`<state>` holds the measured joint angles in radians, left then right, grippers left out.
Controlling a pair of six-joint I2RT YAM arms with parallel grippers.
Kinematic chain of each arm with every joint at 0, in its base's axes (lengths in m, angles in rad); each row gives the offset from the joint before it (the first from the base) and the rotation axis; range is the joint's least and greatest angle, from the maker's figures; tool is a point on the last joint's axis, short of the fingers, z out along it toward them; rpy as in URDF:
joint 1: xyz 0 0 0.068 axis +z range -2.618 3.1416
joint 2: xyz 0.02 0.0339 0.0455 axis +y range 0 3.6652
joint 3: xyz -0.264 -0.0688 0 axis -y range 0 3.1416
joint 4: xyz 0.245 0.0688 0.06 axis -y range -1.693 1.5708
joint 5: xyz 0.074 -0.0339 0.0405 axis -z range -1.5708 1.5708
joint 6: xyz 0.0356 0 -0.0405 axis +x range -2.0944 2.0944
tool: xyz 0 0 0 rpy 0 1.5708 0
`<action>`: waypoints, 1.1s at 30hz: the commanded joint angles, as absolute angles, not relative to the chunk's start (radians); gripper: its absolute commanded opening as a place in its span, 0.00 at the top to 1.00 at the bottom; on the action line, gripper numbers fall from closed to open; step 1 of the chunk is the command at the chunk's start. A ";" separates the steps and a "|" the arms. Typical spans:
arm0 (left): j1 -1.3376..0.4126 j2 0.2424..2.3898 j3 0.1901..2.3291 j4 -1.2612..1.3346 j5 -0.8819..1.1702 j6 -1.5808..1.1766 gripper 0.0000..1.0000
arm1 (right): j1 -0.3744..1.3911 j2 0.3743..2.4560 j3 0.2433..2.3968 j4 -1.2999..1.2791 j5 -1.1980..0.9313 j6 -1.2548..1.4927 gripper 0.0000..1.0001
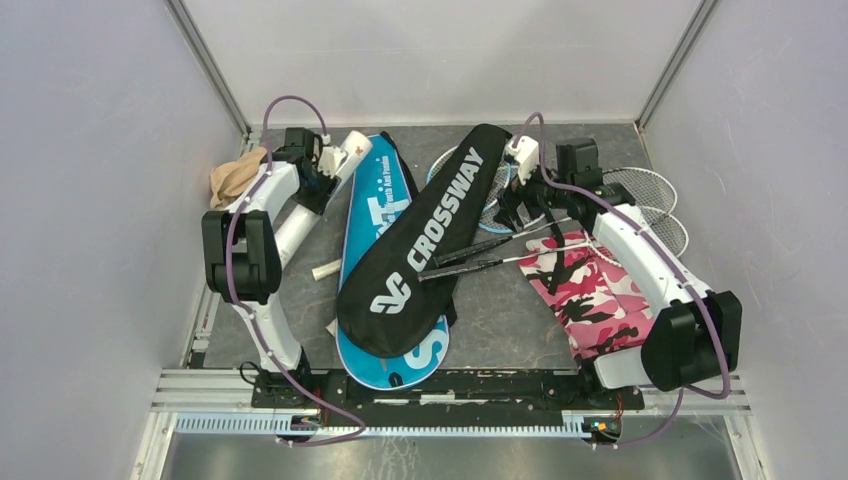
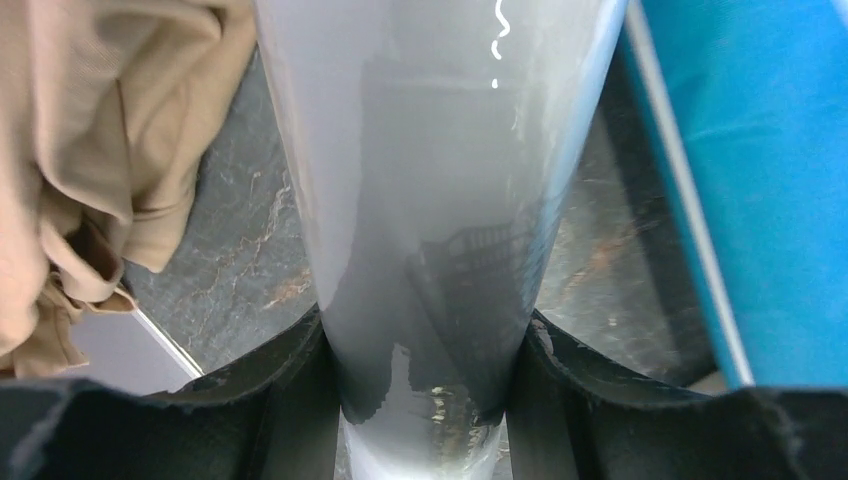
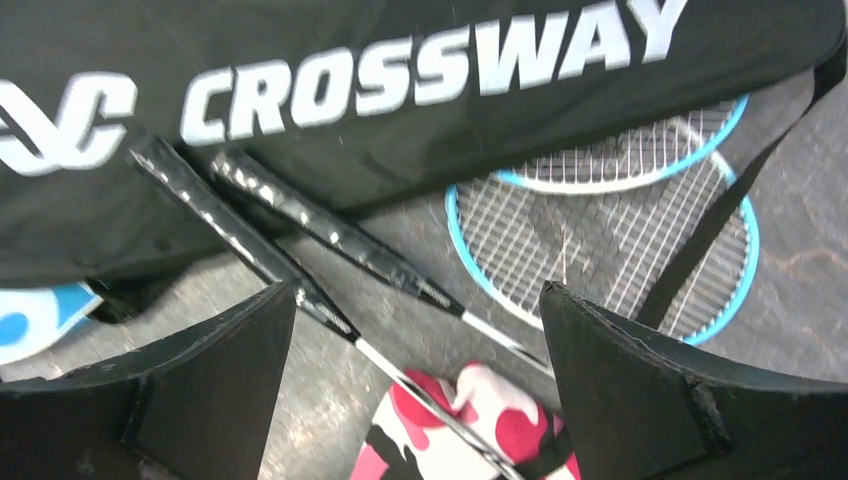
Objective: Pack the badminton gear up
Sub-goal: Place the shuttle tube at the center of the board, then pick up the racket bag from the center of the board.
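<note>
My left gripper [image 1: 322,178] is shut on the long white tube [image 2: 430,180], which shows at back left in the top view [image 1: 345,160], between the tan cloth and the blue "SPORT" cover [image 1: 378,215]. The black "CROSSWAY" cover [image 1: 425,240] lies diagonally over the blue one. My right gripper [image 1: 515,205] is open and empty, hovering above two black racket handles [image 3: 300,225] beside the black cover [image 3: 400,90]. Blue-framed racket heads [image 3: 620,230] lie behind it; silver-framed ones [image 1: 650,195] lie at back right. No shuttlecocks show.
A tan cloth bundle [image 1: 235,175] lies in the back left corner, also at left in the left wrist view [image 2: 90,150]. A pink, white and black camouflage bag [image 1: 590,290] lies at right under the right arm. Grey walls enclose the table on three sides.
</note>
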<state>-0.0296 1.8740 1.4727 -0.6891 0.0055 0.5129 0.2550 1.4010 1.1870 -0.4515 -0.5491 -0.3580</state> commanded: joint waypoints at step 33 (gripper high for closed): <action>0.043 1.688 1.386 -0.616 -0.008 0.456 0.00 | 0.281 1.981 1.337 -0.122 -0.496 0.147 0.16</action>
